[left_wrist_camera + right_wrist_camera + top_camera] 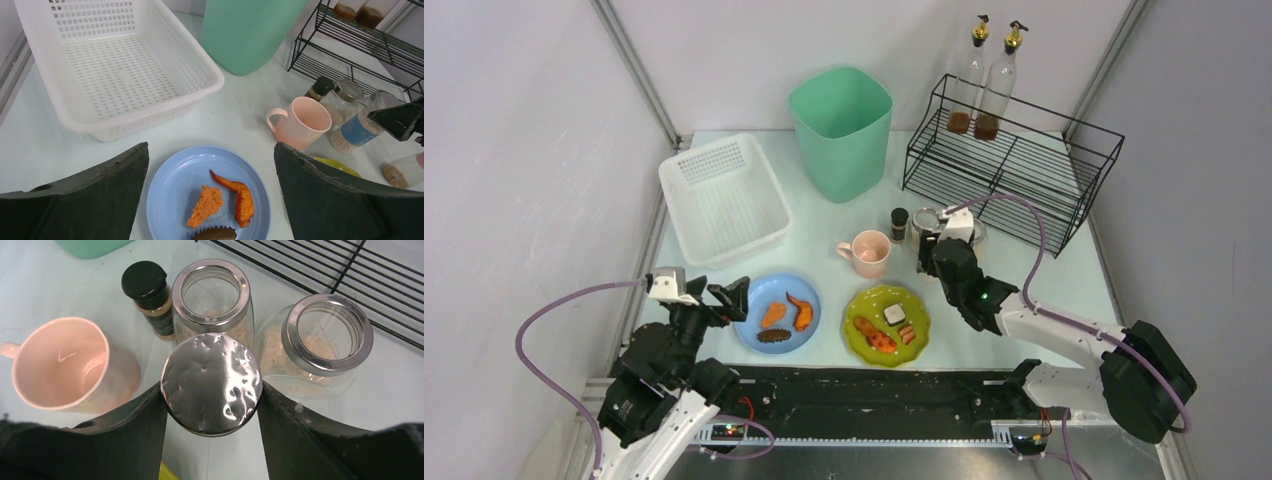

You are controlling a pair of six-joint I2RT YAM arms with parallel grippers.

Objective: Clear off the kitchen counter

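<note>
The pale mint kitchen counter [1044, 285] carries dishes and jars. My right gripper [211, 390] is shut on a container with a dented silver lid [211, 375]; only the lid shows in the right wrist view. Just beyond it stand two glass jars with metal rims [212, 292] [327, 332], a black-capped spice bottle [145, 282] and a pink mug [65, 365]. In the top view the right gripper [934, 255] sits right of the mug [867, 252]. My left gripper [211, 150] is open and empty above a blue plate [170, 200] of fried food.
A green plate [886, 322] with food lies beside the blue plate [777, 313]. A white perforated basket [722, 197] stands back left and a green bin [841, 130] back centre. A black wire rack [1014, 165] at back right holds two oil bottles [984, 85].
</note>
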